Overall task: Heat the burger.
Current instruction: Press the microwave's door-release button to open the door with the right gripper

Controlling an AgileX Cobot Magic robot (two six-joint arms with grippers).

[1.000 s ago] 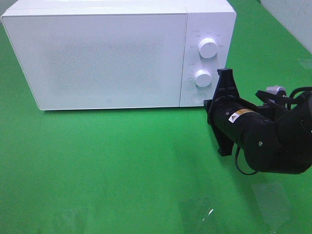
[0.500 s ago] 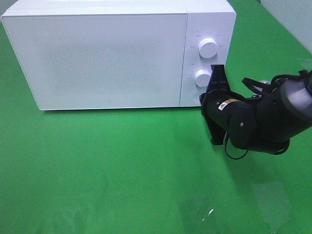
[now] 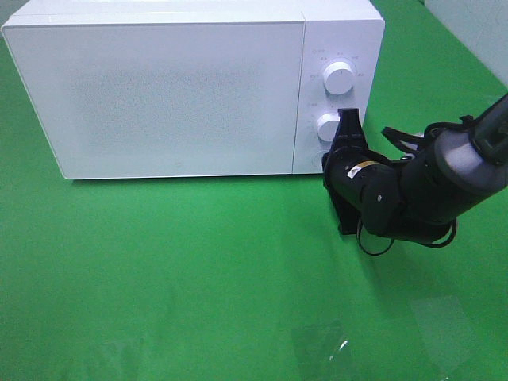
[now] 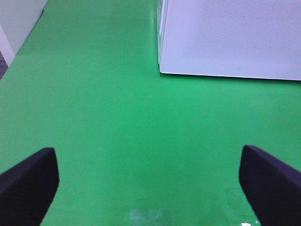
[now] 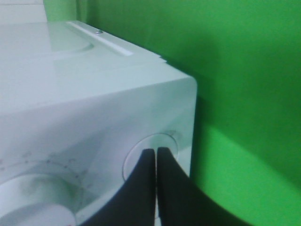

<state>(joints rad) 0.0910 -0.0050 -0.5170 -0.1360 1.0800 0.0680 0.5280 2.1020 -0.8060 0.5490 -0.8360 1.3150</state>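
The burger is out of view. A white microwave [image 3: 190, 87] stands at the back of the green table with its door closed. My right gripper [image 3: 328, 161] is shut, with nothing between its fingers. Its tips [image 5: 155, 151] are at the round button [image 5: 165, 141] in the lower corner of the control panel, just below the lower knob [image 3: 329, 125]. Whether the tips touch the button I cannot tell. My left gripper [image 4: 150, 188] shows only in the left wrist view. It hangs open over bare green cloth in front of the microwave's [image 4: 225, 37] left corner, holding nothing.
An upper knob [image 3: 339, 77] sits above the lower one on the panel. The green cloth [image 3: 198, 270] spreads in front of the microwave. Clear tape patches [image 3: 321, 349] lie near the front edge. A pale wall [image 4: 14, 23] borders the table's left side.
My right arm has swung left toward the microwave's control panel, bringing its shut fingertips up to the round button. The left gripper stays open.
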